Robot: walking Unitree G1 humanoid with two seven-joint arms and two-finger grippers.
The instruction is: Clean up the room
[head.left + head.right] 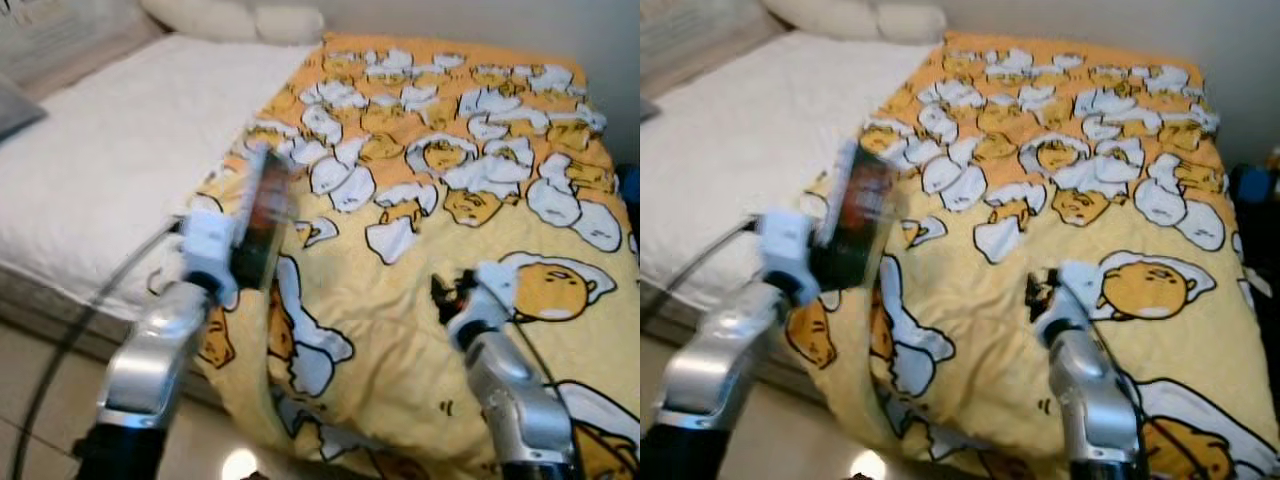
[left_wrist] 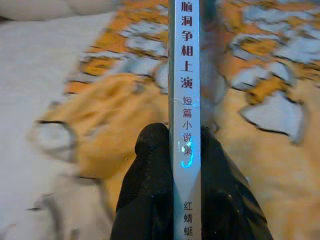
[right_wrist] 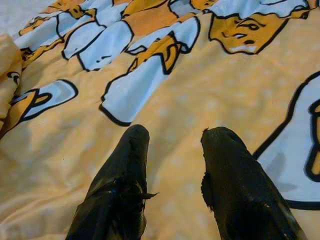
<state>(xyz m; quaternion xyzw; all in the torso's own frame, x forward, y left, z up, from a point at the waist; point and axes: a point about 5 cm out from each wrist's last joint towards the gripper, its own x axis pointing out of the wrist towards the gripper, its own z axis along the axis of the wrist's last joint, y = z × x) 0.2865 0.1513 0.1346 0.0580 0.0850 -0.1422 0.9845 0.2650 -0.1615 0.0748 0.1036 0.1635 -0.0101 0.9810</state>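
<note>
The left hand (image 2: 182,145) pinches a slim book (image 1: 262,215) by its spine — upright above the yellow cartoon-print quilt (image 1: 400,300) at the bed's (image 1: 110,160) nine o'clock side. The right hand (image 3: 172,137) hovers at four o'clock — fingers spread, holding nothing.

Yellow quilt (image 1: 400,290) printed with cartoon eggs, spread over the right part of a bed and hanging off the near edge toward a pale floor (image 1: 30,380). Left of it, bare white sheet (image 1: 120,160), with two pale pillows (image 1: 240,18) at the far end against a light wall (image 1: 450,20). Past the quilt's far right edge, something blue (image 1: 1250,185), too blurred to name.
</note>
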